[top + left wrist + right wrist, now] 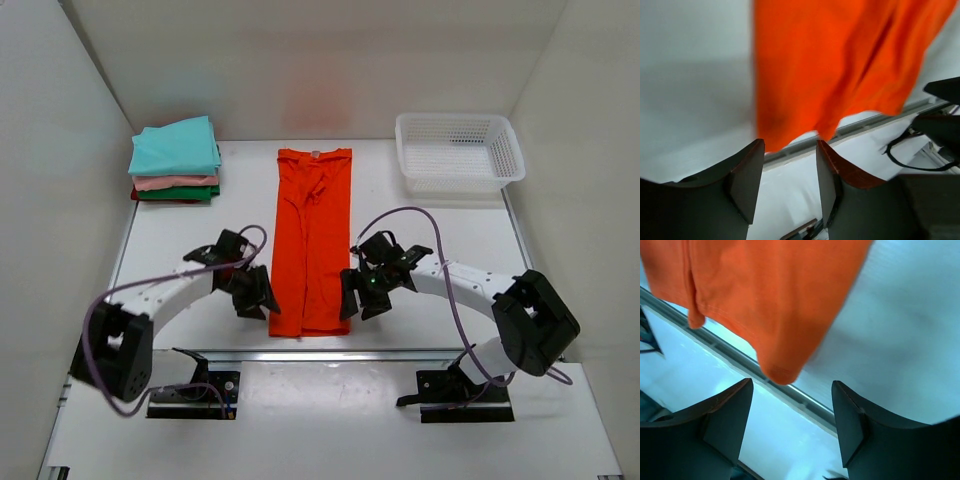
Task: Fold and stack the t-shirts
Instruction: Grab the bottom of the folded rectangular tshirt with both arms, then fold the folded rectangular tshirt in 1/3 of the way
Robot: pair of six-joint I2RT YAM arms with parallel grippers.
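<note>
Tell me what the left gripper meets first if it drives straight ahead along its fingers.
Probably the near hem corner of the long folded orange-red cloth t-shirt, lying just beyond the open left gripper; height above the white table is unclear.

The left arm [170,290] and right arm [465,283] have white curved links and bulky black joints. A purple cable [398,211] loops along each. The fingers [725,415] are dark wedges.

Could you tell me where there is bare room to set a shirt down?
Bare table lies between the folded stack and the orange shirt, and in front of the basket. Crowded: the shirt's hem, flanked by the left gripper and right gripper.
</note>
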